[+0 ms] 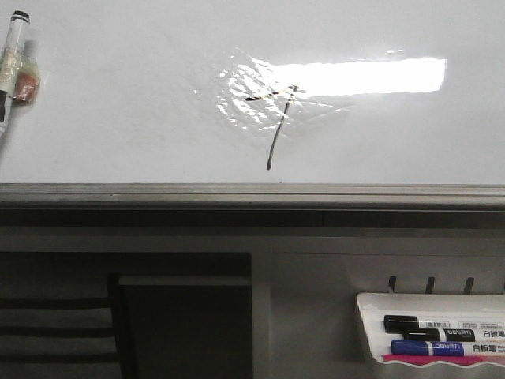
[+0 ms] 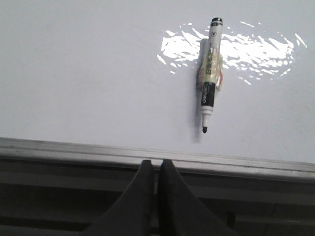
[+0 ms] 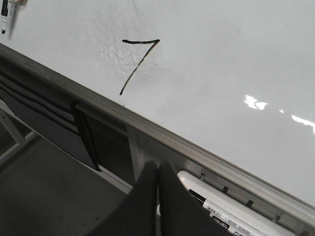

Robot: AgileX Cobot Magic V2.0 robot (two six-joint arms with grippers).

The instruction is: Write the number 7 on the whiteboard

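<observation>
Number 7 (image 1: 278, 126) is on the whiteboard (image 1: 118, 103), mid-board, top bar crossing the glare patch (image 1: 363, 76), downstroke slanting toward the grey rail (image 1: 237, 193). Right wrist view shows it cleaner (image 3: 138, 61): bar plus curved downstroke, joined, legible, ending just above the rail. Front view makes the bar look broken, probably only glare and wrinkles.

Judged progress: writing looks done, the figure is complete, nothing obviously left except maybe parking the arms.

Marker (image 2: 210, 73) lies on the board left of the 7, uncapped tip pointing at the rail, tape wrapped round the barrel; nothing grips it. Also seen far left in front view (image 1: 14, 63), well apart from the 7.

Left jaws (image 2: 156, 169) pressed together, empty, hanging below the rail. Right jaws (image 3: 157, 172) likewise closed on nothing, below the rail, near the tray (image 1: 371, 332) holding spare markers (image 1: 442, 335)
</observation>
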